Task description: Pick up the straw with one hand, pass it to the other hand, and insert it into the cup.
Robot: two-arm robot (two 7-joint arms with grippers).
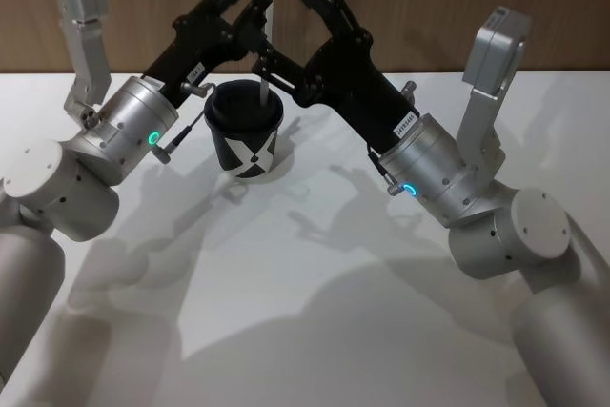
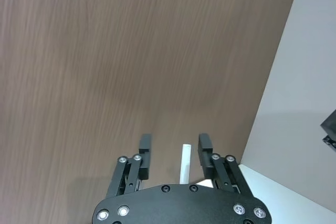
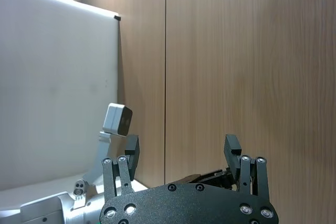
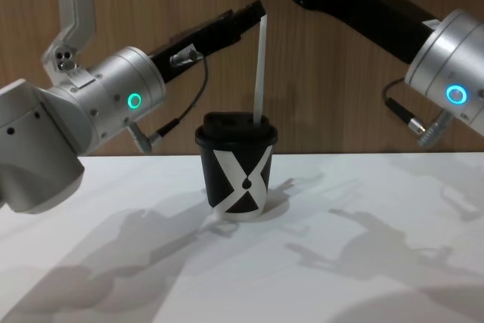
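Above the black paper cup (image 4: 236, 171) on the white table (image 1: 315, 312): white straw (image 4: 260, 73) upright in the lid, between the spread fingers of the left gripper (image 2: 175, 148). Right gripper (image 3: 182, 149) spread, empty, raised nearby. Risk, as judged: retreating fingers snagging the straw's top, tilting it or tipping the cup.

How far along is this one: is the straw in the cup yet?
Nearly finished. The straw already stands in the cup through its lid. The left tool is open around the straw's top, not gripping; the right tool is open and raised. Left: pulling both arms away.
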